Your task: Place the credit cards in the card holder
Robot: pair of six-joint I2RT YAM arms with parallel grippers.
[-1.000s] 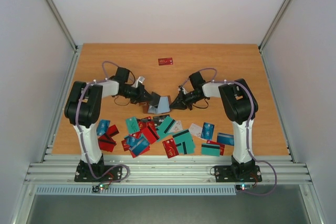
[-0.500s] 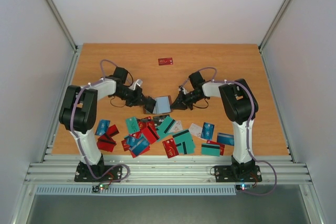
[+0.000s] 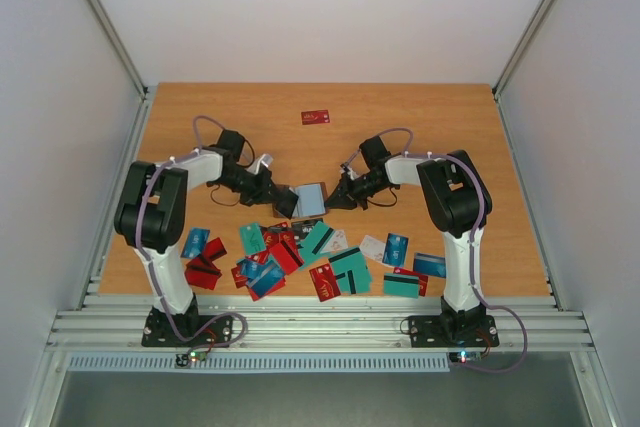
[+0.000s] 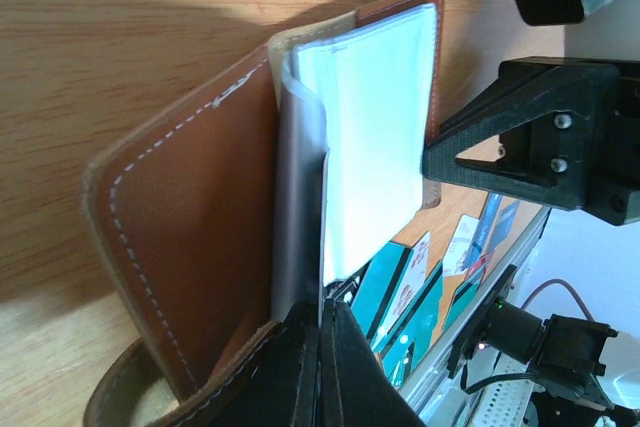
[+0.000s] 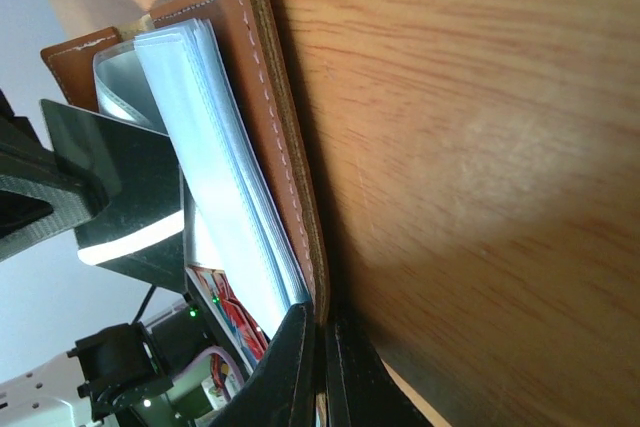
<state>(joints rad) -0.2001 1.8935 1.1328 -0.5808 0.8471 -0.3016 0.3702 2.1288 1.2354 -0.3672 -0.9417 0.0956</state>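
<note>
The brown card holder [image 3: 309, 198] stands open mid-table, held by my right gripper, its pale inner sleeves showing. My left gripper [image 3: 287, 203] is shut on a black card; its fingertips [image 4: 325, 322] pinch the card's edge. My right gripper [image 3: 332, 197] is shut on the holder's brown leather cover [image 5: 270, 117], which it pinches at the cover's edge [image 5: 322, 322]. Many credit cards [image 3: 300, 252] in teal, red, blue and white lie scattered in front of the holder. Teal ones show in the left wrist view [image 4: 385, 282]. No other card is in either gripper.
A single red card [image 3: 315, 117] lies apart at the back of the wooden table [image 3: 450, 137]. More cards lie at the front left [image 3: 200, 257] and front right [image 3: 415, 272]. White walls stand on both sides.
The holder stayed spread open with its pale sleeves facing up. My left gripper drew slightly toward the front with its card. The right gripper barely moved.
</note>
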